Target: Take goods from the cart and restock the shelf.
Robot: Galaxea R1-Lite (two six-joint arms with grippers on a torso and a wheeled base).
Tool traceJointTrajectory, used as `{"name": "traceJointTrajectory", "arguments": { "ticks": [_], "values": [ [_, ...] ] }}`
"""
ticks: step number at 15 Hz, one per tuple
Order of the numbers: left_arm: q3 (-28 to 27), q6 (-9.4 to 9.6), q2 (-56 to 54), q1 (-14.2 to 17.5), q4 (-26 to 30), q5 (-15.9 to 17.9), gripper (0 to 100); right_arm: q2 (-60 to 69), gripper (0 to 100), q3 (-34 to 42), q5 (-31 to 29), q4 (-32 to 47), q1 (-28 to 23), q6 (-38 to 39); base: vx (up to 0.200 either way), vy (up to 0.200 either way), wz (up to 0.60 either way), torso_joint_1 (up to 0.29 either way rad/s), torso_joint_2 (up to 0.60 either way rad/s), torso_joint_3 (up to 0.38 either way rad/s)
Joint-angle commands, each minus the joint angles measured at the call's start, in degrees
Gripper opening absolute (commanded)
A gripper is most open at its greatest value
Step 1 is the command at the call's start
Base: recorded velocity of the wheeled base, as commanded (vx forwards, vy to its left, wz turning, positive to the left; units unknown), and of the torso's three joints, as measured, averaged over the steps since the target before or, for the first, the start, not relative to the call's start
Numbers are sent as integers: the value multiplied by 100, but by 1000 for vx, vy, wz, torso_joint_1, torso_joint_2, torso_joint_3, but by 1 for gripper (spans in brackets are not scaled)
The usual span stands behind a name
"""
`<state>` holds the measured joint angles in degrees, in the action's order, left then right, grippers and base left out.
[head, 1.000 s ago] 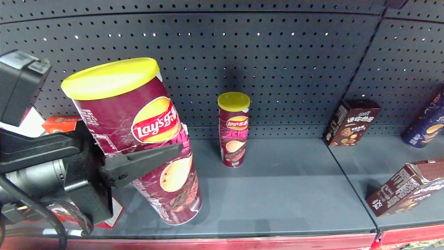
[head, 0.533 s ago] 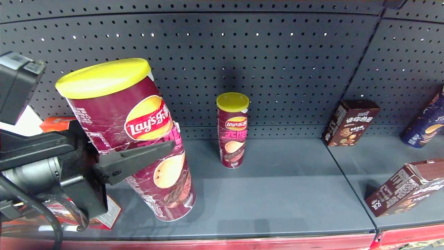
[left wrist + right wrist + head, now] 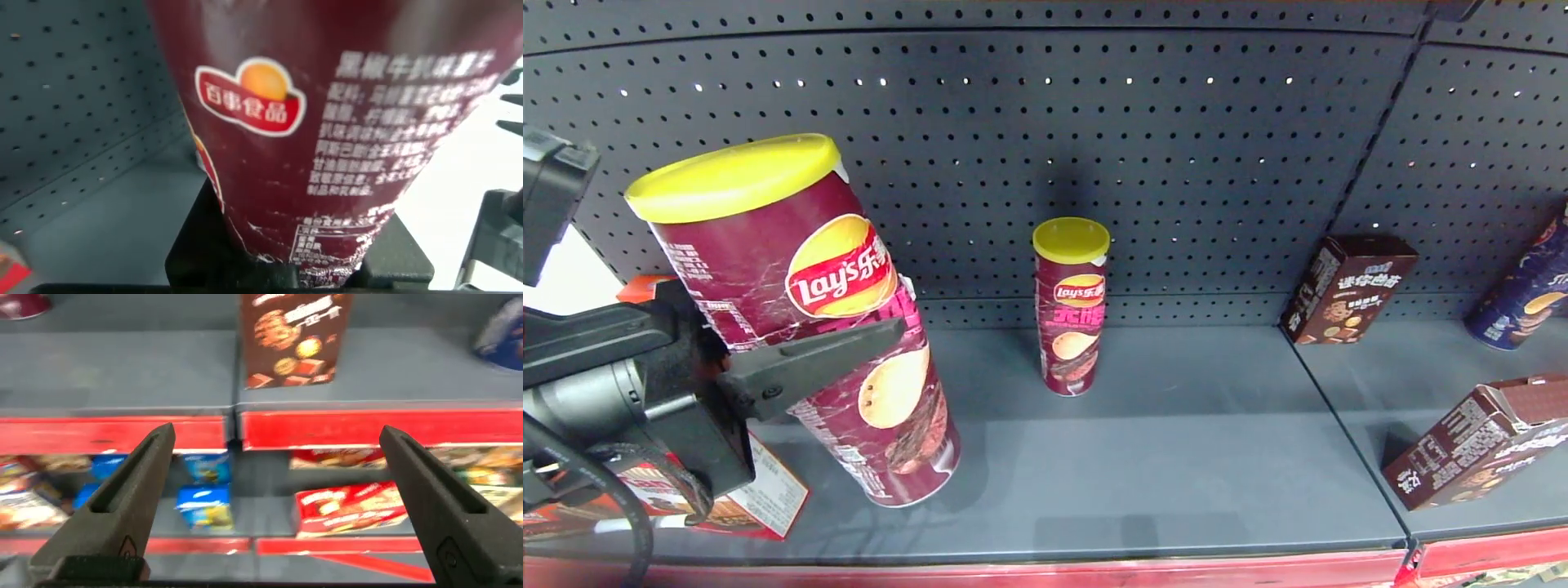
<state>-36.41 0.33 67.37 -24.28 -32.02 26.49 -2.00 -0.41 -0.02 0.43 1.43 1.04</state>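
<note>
Dark pegboard shelf (image 3: 1176, 457); left gripper (image 3: 849, 339) clamps a tilted maroon chip can (image 3: 768, 245), yellow lid, scuffed label; right gripper (image 3: 278, 434) spread wide.

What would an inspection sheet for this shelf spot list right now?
Surface: grey shelf, red front edge.
Job's things: held chip can, tilted; second chip can upright by the pegboard.
Clutter: upright brown box, tilted brown box, blue can, red box.
Tools: left tool shut on held chip can; right tool open, empty.
Cables: black cable beside the left arm.
Surroundings: stocked lower shelves.
</note>
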Motion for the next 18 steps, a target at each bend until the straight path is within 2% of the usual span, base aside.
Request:
{"name": "traceJointTrajectory", "arguments": {
  "ticks": [1, 2, 4, 5, 6, 8, 11, 13, 15, 16, 18],
  "values": [
    [-76, 11, 5, 187, -14, 32, 0, -1848, 100, -1927, 389, -60, 385, 547, 0, 0, 0, 0, 0, 0],
    [-50, 11, 22, 178, -23, 32, 0, -2393, 100, -2463, 539, -51, 490, 758, 0, 0, 0, 0, 0, 0],
    [-6, 55, 93, 143, -32, 40, 0, -3518, 100, -3298, 776, -78, 991, 318, 0, 0, 0, 0, 0, 0],
    [-41, 55, 101, 117, -32, 40, 0, -3878, 100, -3465, 846, -113, 1167, 222, 0, 0, 0, 0, 0, 0],
    [-15, 29, 101, 82, -32, 49, 0, -4414, 100, -3966, 908, 54, 1615, 90, 0, 0, 0, 0, 0, 0],
    [38, 29, 137, 11, -41, 49, 0, -5267, 100, -4265, 811, 10, 2415, -68, 0, 0, 0, 0, 0, 0],
    [47, 29, 233, -77, -137, 49, 0, -6102, 100, -4081, 1083, -1168, 2468, -121, 0, 0, 0, 0, 0, 0],
    [47, 29, 304, -77, -181, 49, 0, -6489, 100, -4177, 1356, -1238, 2389, -139, 0, 0, 0, 0, 0, 0],
    [11, 29, 339, -68, -181, 49, 0, -6884, 100, -4309, 1962, -1502, 1993, -429, 0, 0, 0, 0, 0, 0],
    [11, 29, 347, -33, -181, 40, 0, -7297, 100, -4476, 2797, -1774, 1554, -886, 0, 0, 0, 0, 0, 0],
    [29, -7, 347, -6, -173, 40, 0, -7816, 100, -5012, 3202, -1765, 1404, -1220, 0, 0, 0, 0, 0, 0]
  ]
}}
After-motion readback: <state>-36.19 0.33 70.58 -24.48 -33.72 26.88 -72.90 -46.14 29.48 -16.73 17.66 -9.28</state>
